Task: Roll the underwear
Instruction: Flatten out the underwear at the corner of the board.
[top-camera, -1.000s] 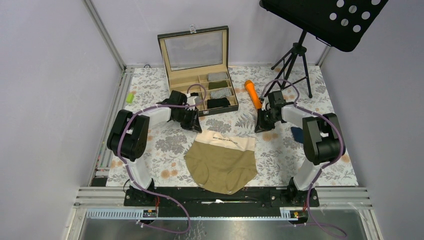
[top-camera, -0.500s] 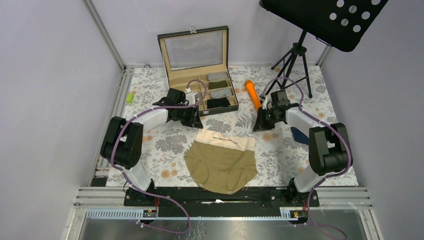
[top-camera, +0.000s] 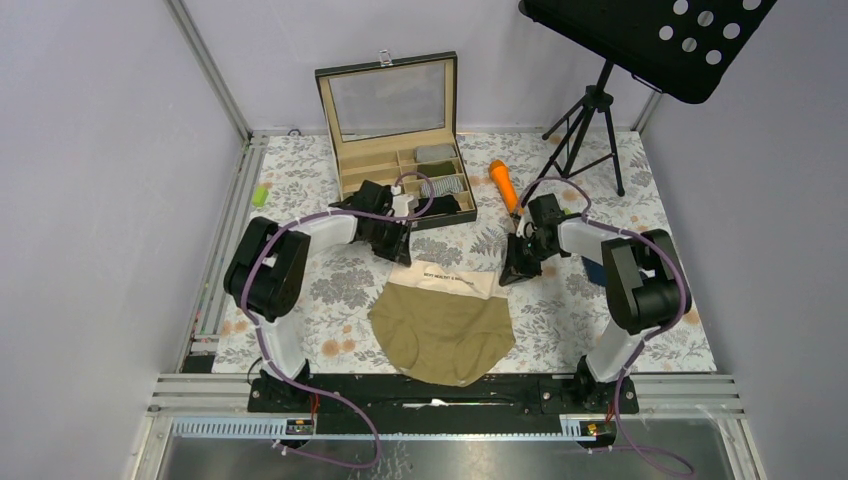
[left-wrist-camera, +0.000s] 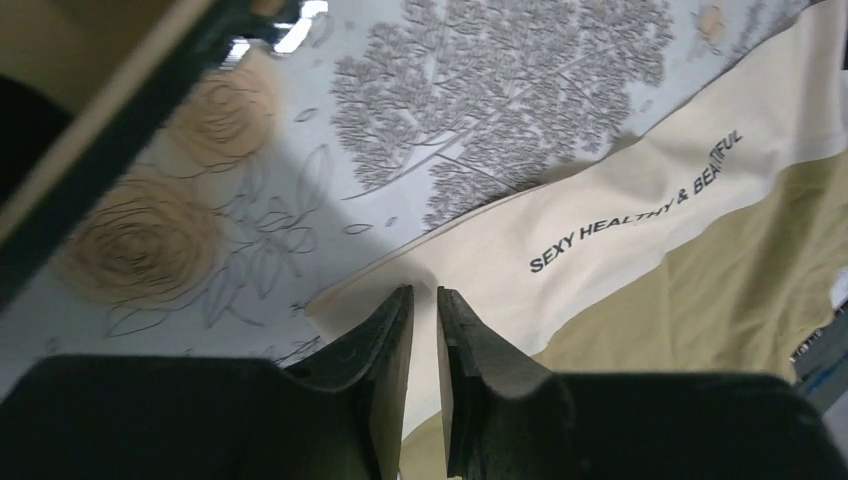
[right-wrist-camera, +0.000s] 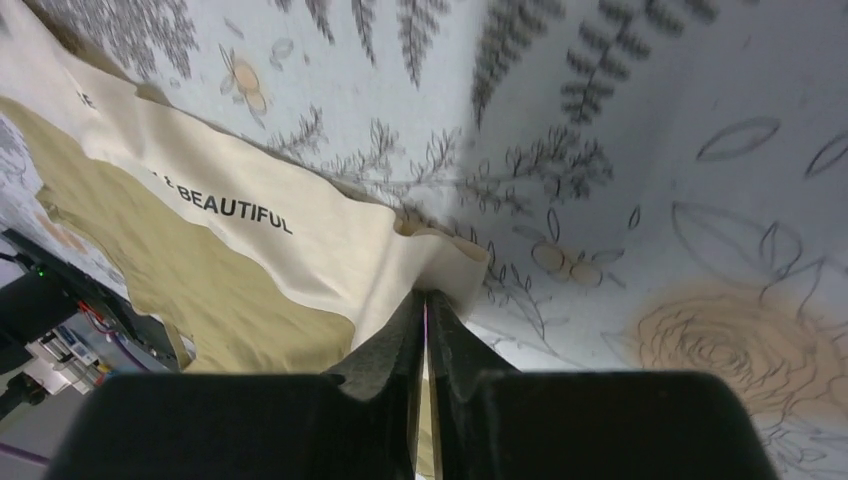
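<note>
Seen from overhead, the fingertips of the left gripper (left-wrist-camera: 424, 295) and right gripper (right-wrist-camera: 425, 297) are lost under their own housings at the far corners of the olive-tan underwear (top-camera: 440, 325). Up close, the cloth runs off the frame, and whether the left pair nips the waistband cannot be told. The music stand (top-camera: 650, 40) is cropped at the top. A dark-blue scrap (top-camera: 591, 266) near the surface's right edge hides behind the right arm (top-camera: 640, 275). Folded pieces in the box (top-camera: 335, 105) are too small to identify.

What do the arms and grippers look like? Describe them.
The left arm and right arm match: bulky black joint housings joined by white links. A purple cable loops loosely along each. The left gripper and right gripper each have two black, wedge-shaped fingers tapering to thin tips. No markings are legible.
</note>
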